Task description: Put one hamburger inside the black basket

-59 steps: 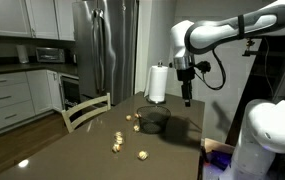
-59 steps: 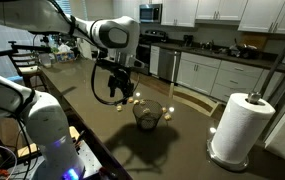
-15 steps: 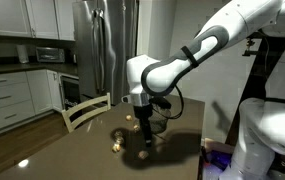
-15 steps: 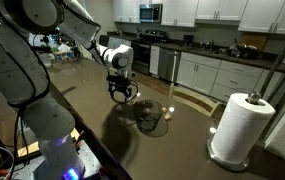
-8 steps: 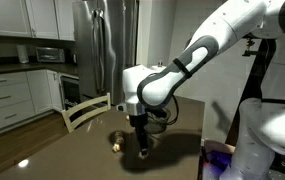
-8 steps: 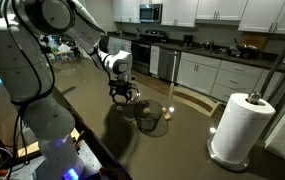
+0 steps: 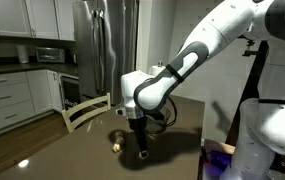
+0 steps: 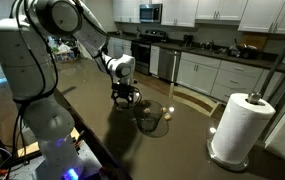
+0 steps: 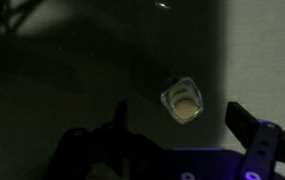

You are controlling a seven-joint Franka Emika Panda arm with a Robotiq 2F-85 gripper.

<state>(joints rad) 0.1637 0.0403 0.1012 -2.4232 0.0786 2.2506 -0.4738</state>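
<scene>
1. The gripper (image 9: pixel 177 112) is hanging fingers-down over the dark table (image 7: pixel 62 152). Its jaws are spread wide and are pinching nothing.
2. The hamburger (image 9: pixel 183 102) is lying flat on the table. In the wrist view it is showing roughly midway between the two fingers. It is sitting outside the basket.
3. Appearance: it is small, round and pale tan-yellow, with a lighter top disc inside a faint glinting outline. The dim wrist picture is not resolving the darker middle layer.
4. Step in hand (judgement): lowering to grasp.
   - Aim: keeping the burger centred, bringing the pads level with its sides, then closing gently.
   - Risk: the piece is looking low and light. A high or off-centre pinch is likely to flick it away across the smooth top.
5. The fingertips are sitting a few centimetres above the table.
6. A second burger (image 7: pixel 115 143) is lying near the first.
7. The black basket (image 8: pixel 147 124) is standing near the gripper, apart from it. Carrying the burger over will call for clearing the mesh rim.
8. The paper-towel roll (image 8: pixel 237 122) is standing well apart.
</scene>
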